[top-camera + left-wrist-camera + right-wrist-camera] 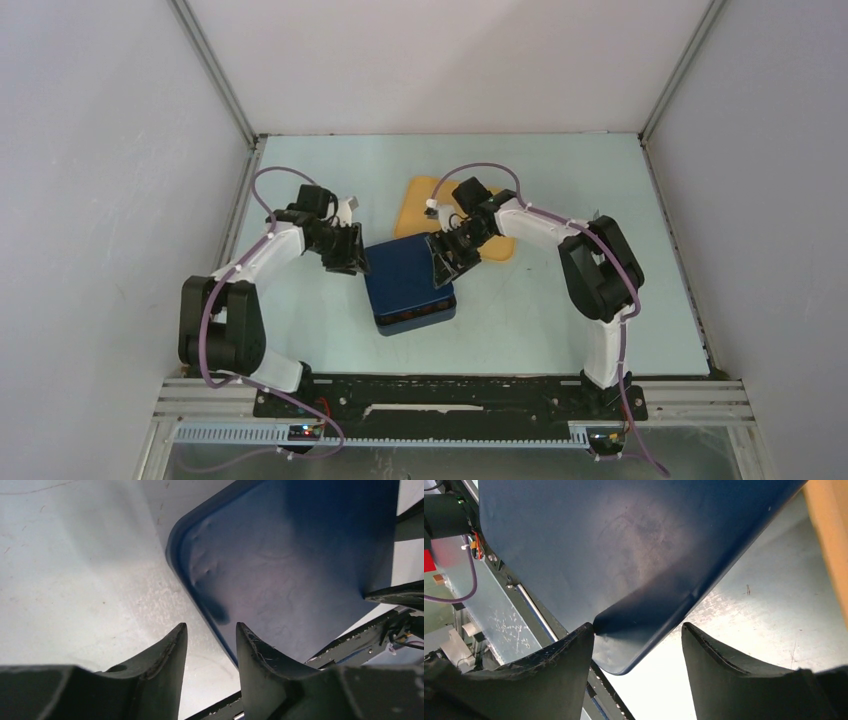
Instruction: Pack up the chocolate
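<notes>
Nearest me, my left jaws are standing apart astride the left rim of the dark blue square box (405,290) on the pale worktop (300,310). My right jaws are gaping around its far-right corner, one finger (559,655) touching it. I cannot tell where the chocolate is lying or pointing.

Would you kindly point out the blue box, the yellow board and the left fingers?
blue box (405,282), top view, middle of lid
yellow board (420,205), top view, bare left part
left fingers (167,662), left wrist view, left one's inner edge
</notes>
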Controlling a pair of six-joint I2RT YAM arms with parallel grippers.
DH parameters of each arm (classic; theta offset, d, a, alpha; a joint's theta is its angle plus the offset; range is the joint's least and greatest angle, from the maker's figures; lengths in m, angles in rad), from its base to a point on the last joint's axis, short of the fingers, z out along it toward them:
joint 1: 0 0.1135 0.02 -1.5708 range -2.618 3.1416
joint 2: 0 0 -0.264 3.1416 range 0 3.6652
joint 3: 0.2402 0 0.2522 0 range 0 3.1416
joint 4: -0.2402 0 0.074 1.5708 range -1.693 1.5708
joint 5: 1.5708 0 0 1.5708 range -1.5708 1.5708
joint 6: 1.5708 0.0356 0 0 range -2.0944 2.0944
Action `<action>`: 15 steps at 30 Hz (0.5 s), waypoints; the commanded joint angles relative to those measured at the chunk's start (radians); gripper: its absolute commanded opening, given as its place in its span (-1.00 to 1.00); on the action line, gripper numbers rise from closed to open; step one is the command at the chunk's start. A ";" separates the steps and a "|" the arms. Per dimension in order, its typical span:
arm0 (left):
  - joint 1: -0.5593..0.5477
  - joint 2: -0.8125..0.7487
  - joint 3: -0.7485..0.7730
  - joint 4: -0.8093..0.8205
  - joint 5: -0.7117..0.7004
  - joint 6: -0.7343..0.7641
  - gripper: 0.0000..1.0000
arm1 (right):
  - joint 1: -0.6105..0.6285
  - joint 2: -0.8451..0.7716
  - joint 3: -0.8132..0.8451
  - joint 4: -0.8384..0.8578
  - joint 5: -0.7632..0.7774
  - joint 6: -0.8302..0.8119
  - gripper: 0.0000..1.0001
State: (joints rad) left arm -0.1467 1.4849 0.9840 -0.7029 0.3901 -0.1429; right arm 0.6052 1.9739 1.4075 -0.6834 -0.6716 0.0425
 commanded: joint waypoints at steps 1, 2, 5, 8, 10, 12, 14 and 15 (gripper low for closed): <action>-0.002 -0.019 0.016 0.037 0.084 -0.014 -0.11 | -0.001 -0.005 0.030 -0.018 0.034 -0.025 0.34; -0.002 -0.021 0.015 0.034 0.088 -0.014 -0.13 | 0.000 -0.013 0.027 -0.018 0.037 -0.027 0.34; -0.002 -0.029 0.002 0.033 0.101 -0.016 -0.19 | -0.001 -0.033 0.016 -0.017 0.044 -0.030 0.33; -0.004 -0.046 -0.029 0.054 0.099 -0.017 -0.30 | -0.001 -0.053 0.005 -0.018 0.042 -0.033 0.29; -0.007 -0.055 -0.042 0.058 0.105 -0.016 -0.35 | 0.003 -0.060 -0.007 -0.020 0.036 -0.037 0.23; -0.012 -0.061 -0.050 0.050 0.119 -0.013 -0.37 | 0.007 -0.063 -0.015 -0.025 0.035 -0.038 0.20; -0.021 -0.068 -0.057 0.043 0.126 -0.009 -0.41 | 0.011 -0.052 -0.017 -0.046 0.022 -0.066 0.16; -0.026 -0.072 -0.059 0.039 0.127 -0.008 -0.42 | 0.010 -0.043 -0.017 -0.063 0.010 -0.078 0.09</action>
State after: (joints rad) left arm -0.1528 1.4563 0.9527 -0.6689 0.4782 -0.1570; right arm 0.6075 1.9553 1.3994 -0.6960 -0.6582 0.0216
